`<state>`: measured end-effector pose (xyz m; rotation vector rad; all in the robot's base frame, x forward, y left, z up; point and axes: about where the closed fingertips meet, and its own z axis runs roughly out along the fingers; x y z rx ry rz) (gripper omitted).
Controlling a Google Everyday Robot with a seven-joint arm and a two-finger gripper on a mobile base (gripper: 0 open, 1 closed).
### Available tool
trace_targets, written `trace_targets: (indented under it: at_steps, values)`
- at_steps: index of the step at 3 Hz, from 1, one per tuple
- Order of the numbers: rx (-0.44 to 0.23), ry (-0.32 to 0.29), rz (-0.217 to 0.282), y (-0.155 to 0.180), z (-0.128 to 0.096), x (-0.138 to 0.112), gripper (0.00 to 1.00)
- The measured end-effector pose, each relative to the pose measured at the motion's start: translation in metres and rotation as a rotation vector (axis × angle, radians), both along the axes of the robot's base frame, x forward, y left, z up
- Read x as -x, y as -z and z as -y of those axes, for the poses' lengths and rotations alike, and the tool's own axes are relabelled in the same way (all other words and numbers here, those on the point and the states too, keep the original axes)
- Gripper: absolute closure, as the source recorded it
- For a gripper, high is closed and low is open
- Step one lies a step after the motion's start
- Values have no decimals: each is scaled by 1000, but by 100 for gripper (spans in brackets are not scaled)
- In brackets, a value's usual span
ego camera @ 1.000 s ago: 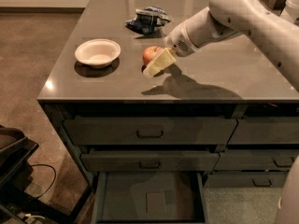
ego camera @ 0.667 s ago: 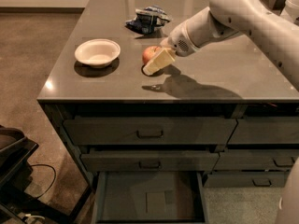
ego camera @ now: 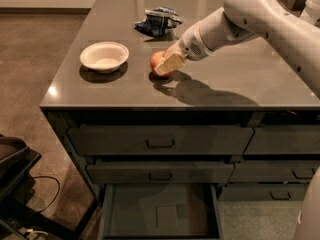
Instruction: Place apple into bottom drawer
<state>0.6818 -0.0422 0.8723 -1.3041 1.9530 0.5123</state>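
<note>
The apple (ego camera: 157, 59), red with yellowish patches, sits on the dark countertop (ego camera: 240, 84) near its middle front. My gripper (ego camera: 166, 65) is at the apple's right front side, low over the counter; its pale tip covers part of the apple. The arm comes in from the upper right. The bottom drawer (ego camera: 130, 211) is pulled open below the counter's left stack, dark grey with a paler square patch on its floor, and nothing lies in it.
A white bowl (ego camera: 104, 56) stands left of the apple. A crumpled blue bag (ego camera: 159, 20) lies behind it. Two shut handled drawers (ego camera: 160, 143) sit above the open one. A neighbouring drawer stack (ego camera: 280, 170) is at right. Dark equipment (ego camera: 15, 174) stands on the floor at left.
My gripper has barely moved, but its fingers have been closing at the apple. The apple, bowl and drawer have not moved.
</note>
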Motion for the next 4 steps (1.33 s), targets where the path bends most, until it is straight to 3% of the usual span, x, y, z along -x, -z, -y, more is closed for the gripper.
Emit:
trace_targets:
  at_steps: [1,2,3,4]
  values:
    - [0,0,0,0,0,0,88]
    - [-66,-37,13,-9,7,9,100]
    - [-74,-47,16,-20,26,36,100]
    - [-66,-6,11,-31,44,68,100]
